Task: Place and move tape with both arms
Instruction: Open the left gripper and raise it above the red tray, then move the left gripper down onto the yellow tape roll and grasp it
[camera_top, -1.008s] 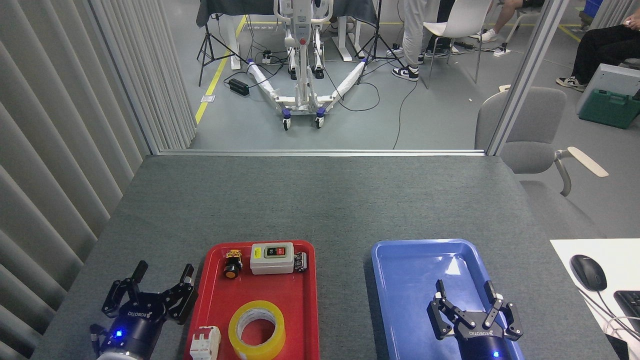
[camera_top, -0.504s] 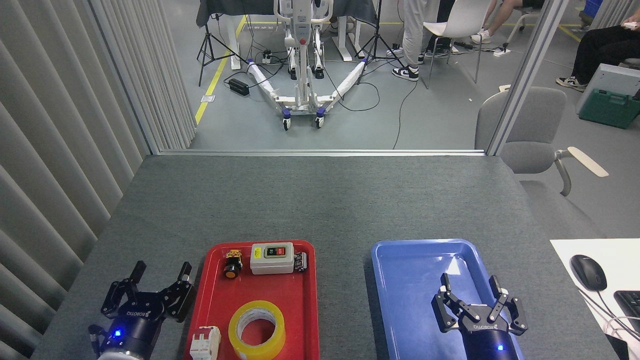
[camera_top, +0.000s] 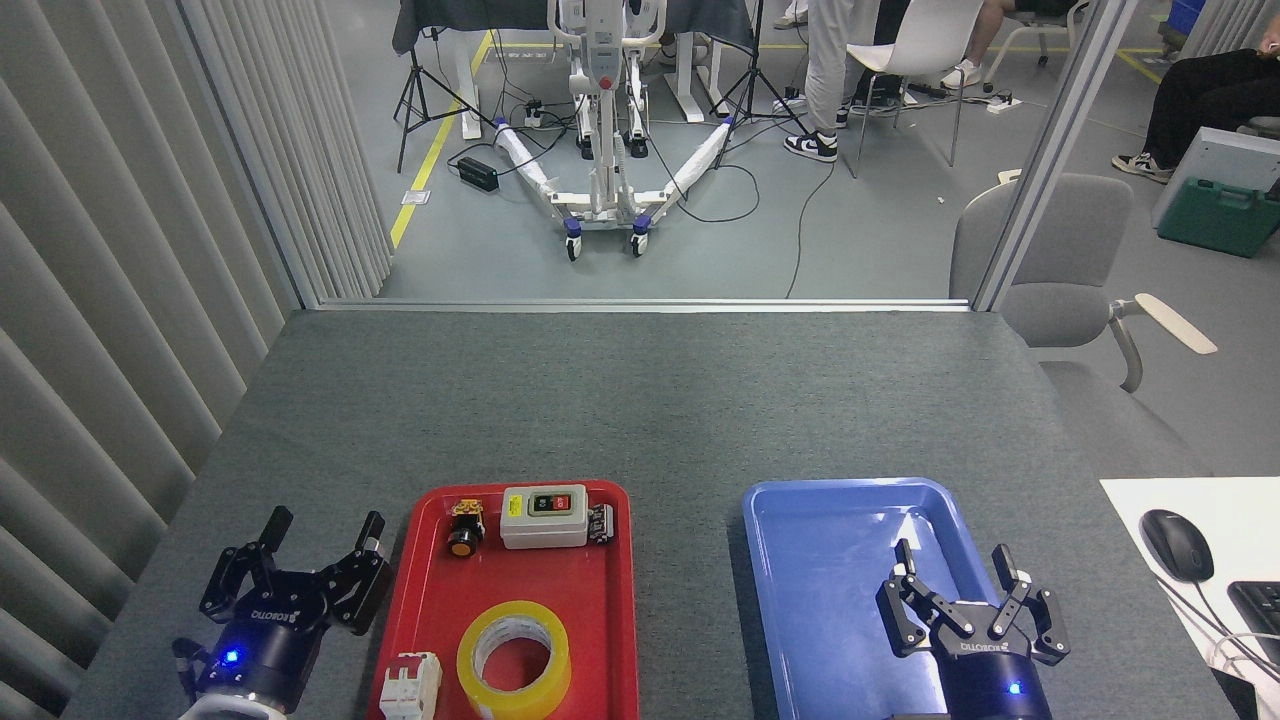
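Translucent yellow tape (camera_top: 514, 659), white-cored, lies flat; left pincer (camera_top: 322, 529) and right pincer (camera_top: 955, 563) spread.

Left claw (camera_top: 322, 528) and right claw (camera_top: 956, 564) both spread wide, pointing forward, low.

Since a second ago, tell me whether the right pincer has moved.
Yes. The right pincer has slid toward the blue tray's right rim and slightly farther from the camera, open and empty.

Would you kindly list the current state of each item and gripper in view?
tape: flat in the red tray, ungripped
blue tray: holds nothing
left gripper: open, beside the red tray
right gripper: open, over the blue tray
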